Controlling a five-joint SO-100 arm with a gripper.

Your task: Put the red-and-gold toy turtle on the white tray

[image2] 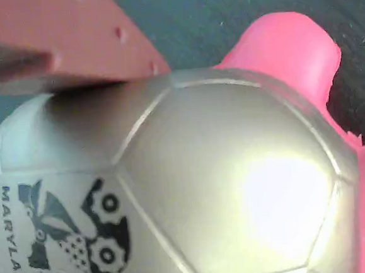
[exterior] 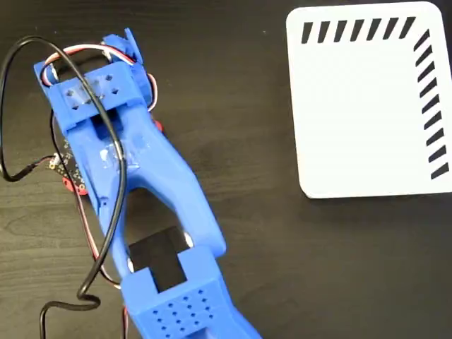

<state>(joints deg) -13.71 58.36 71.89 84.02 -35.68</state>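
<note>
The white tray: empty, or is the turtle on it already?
Empty. The white tray shows only bare surface and black stripes in the fixed view; the toy turtle fills the wrist view, off it.

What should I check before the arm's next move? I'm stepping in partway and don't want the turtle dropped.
1. Turtle in reach of the gripper: ok. In the wrist view the turtle's shell fills the picture, right under a red finger.
2. Grip closed on the turtle: cannot tell. Only one finger shows, resting against the shell.
3. Turtle lifted off the table: cannot tell. The blue arm hides it in the fixed view.
4. Tray free to receive it: ok. The white tray shows nothing on it.
5. Path to the tray: ok. The dark table between arm and tray is bare.
6. Black cable loops over the arm: not ok, may snag.
</note>
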